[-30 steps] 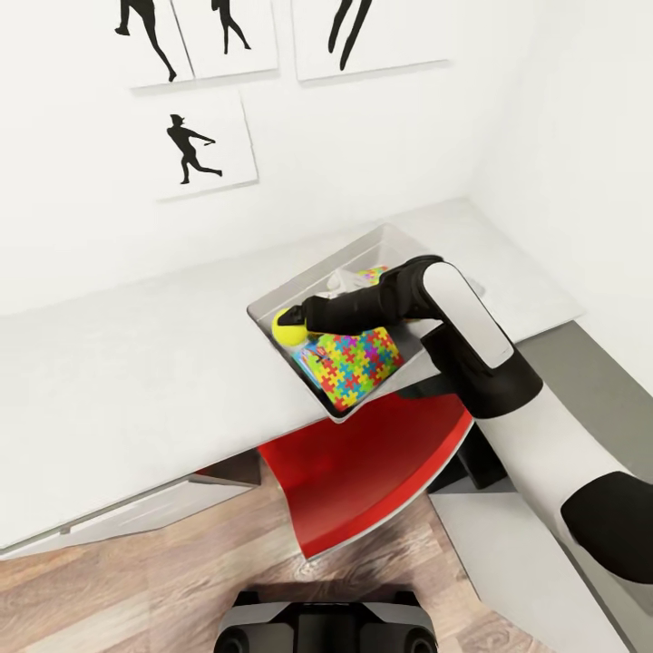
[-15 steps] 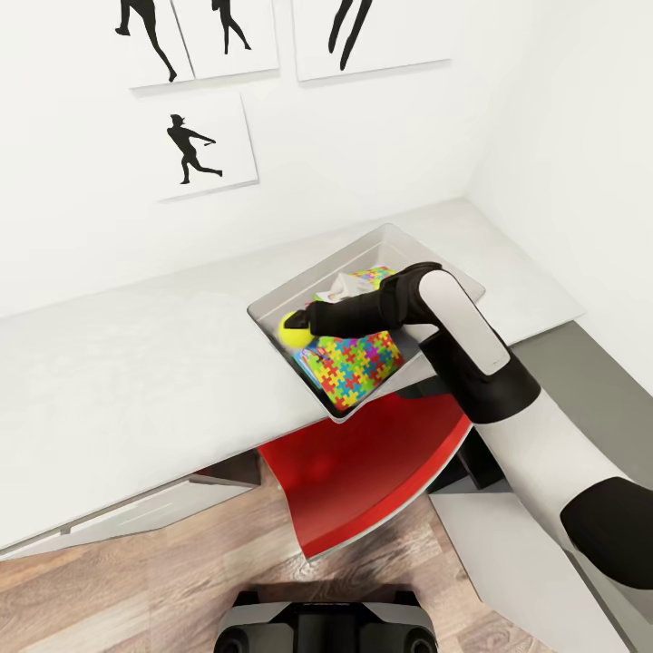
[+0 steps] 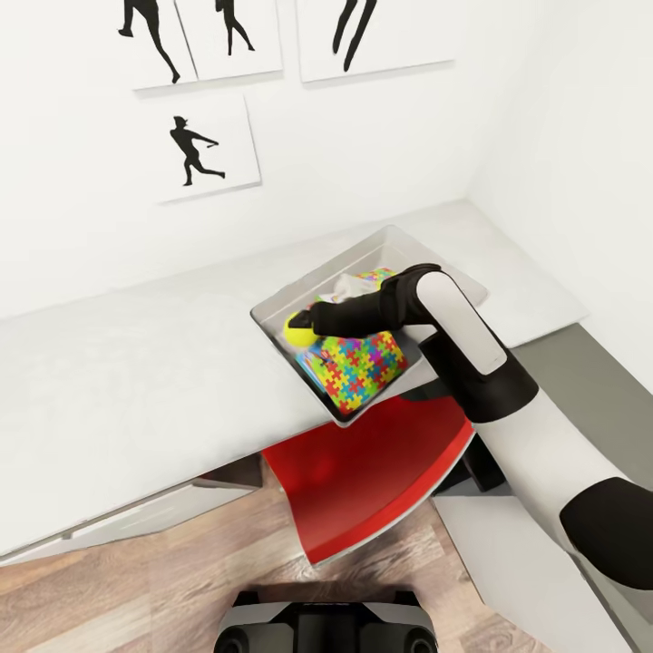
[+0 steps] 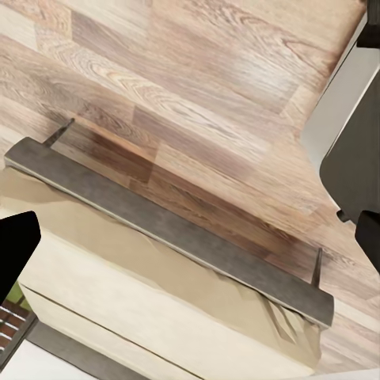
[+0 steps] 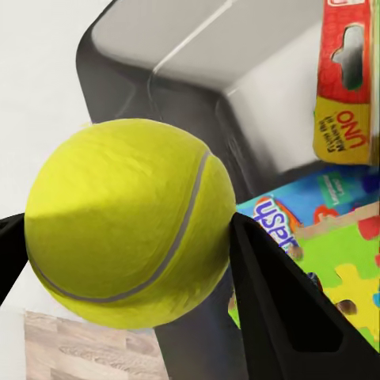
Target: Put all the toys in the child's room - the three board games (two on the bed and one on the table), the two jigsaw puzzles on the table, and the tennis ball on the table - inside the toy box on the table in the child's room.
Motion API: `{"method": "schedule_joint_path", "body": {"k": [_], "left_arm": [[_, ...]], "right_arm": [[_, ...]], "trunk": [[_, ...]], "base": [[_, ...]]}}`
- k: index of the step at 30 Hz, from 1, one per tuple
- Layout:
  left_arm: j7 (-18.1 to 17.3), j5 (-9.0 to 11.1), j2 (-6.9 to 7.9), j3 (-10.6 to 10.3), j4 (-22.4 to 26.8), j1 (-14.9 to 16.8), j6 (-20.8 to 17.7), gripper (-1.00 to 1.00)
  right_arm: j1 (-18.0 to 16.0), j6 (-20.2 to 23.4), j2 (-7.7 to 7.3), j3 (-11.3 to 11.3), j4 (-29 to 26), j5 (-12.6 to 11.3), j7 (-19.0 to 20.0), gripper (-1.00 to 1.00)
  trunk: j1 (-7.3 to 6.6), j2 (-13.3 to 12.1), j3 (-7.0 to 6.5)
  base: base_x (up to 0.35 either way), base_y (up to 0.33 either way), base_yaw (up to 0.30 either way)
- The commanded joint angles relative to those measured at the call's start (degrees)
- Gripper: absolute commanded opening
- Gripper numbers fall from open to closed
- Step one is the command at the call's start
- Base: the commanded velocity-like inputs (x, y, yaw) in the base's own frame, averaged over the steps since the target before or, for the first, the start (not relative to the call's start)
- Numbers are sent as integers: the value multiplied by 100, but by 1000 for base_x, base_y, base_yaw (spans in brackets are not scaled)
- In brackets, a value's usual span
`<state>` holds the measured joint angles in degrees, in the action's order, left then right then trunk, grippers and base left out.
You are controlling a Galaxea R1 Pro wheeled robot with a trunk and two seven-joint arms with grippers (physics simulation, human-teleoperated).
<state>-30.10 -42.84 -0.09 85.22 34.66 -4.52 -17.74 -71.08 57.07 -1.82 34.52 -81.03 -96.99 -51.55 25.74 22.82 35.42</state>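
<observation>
Just inside the near-left corner of the shallow light-grey open-top toy box (image 3: 272,317), the small yellow-green tennis ball (image 3: 297,330) sits clamped between the black fingers of the right gripper (image 3: 302,328), poised above the multicoloured jigsaw puzzle square (image 3: 355,365) lying rightward inside.

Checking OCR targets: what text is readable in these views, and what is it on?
"UNO": on the red-yellow box standing in the toy box.
"uSp...": partial word on the blue box, cut off by the right claw around the tennis ball.
Head view: print too small to read.
</observation>
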Motion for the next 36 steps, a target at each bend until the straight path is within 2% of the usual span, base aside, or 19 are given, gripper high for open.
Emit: {"method": "schedule_joint_path", "body": {"k": [1, 12, 22, 27, 36], "left_arm": [[-45, -33, -2, 21, 13, 4, -20, 100], [-45, -32, -1, 21, 13, 5, -19, 100], [-32, -32, 0, 21, 13, 5, -19, 100], [-25, -32, 0, 21, 13, 7, -19, 100], [-23, -30, 0, 21, 12, 12, -19, 100]], "right_arm": [[-7, -18, -3, 8, -3, -72, -75, -100], [1, -34, 27, 18, 90, 198, -73, -100], [90, -39, 98, 27, 101, 340, -74, -100], [116, -41, 113, 21, 104, 503, -71, -100], [126, -62, 164, 14, 107, 616, -63, -100]], "trunk": [[4, 9, 7], [4, 9, 7], [4, 9, 7], [4, 9, 7], [4, 9, 7]], "base": [[87, 84, 0], [34, 32, 0], [6, 6, 0], [1, 1, 0], [0, 0, 0]]}}
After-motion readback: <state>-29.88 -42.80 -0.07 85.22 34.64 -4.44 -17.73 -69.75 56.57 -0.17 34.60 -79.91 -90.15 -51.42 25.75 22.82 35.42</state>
